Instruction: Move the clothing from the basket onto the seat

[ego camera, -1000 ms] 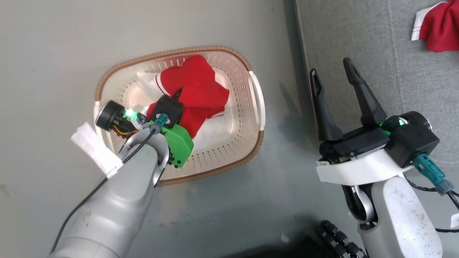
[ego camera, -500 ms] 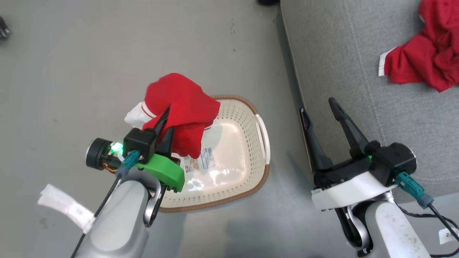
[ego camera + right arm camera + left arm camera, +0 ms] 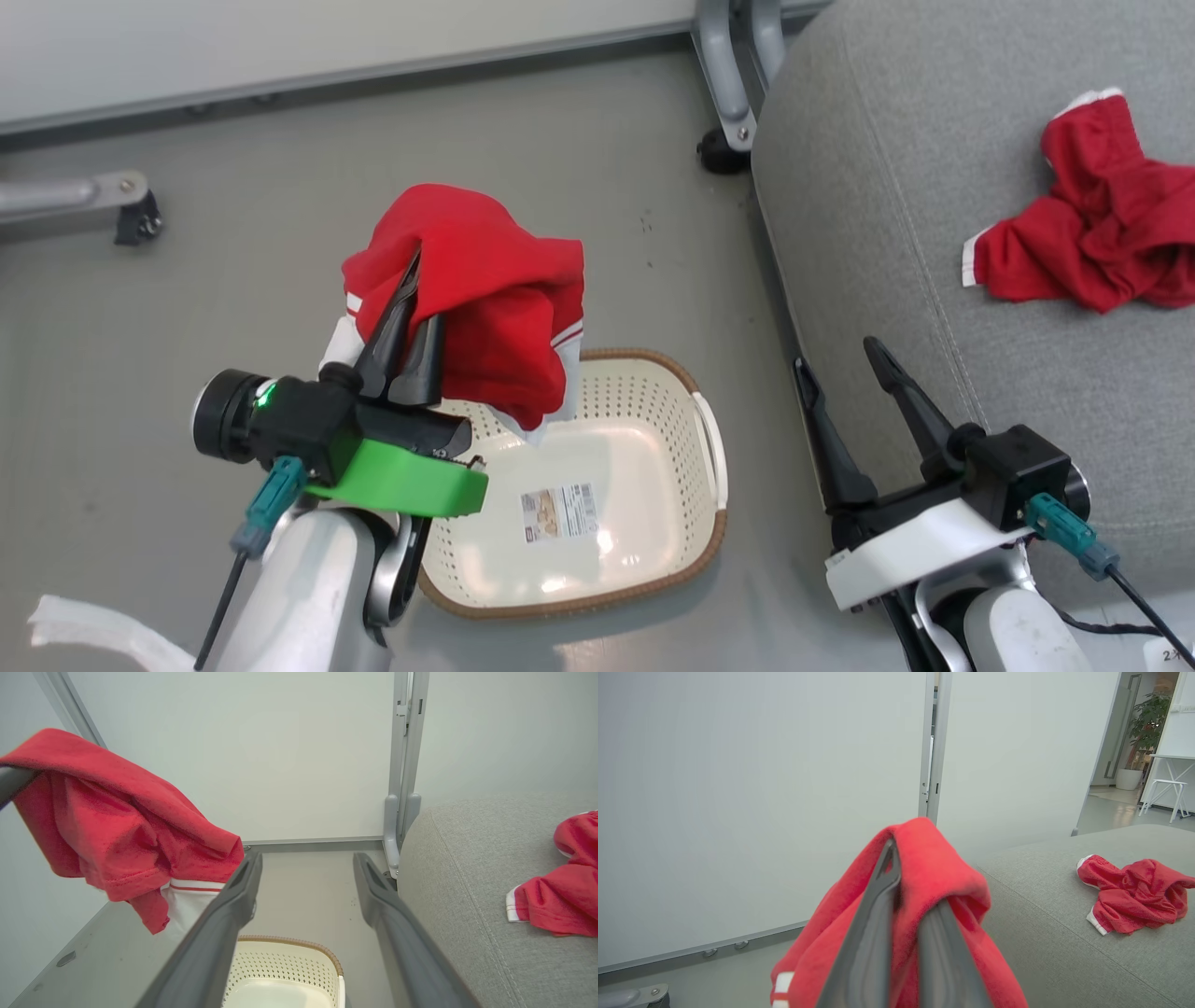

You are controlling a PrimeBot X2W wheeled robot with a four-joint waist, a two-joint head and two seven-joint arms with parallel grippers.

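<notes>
Frame centre: left gripper (image 3: 422,294), fingers clenched on the clothing (image 3: 504,280); right gripper (image 3: 834,355) gapes empty. Release only over the seat (image 3: 887,187).

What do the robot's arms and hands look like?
Its arms are pale grey. Each gripper has two long, pointy black fingers. The left gripper has a bright green collar, the right gripper a white one. Both carry a teal plug with a black cable.
</notes>
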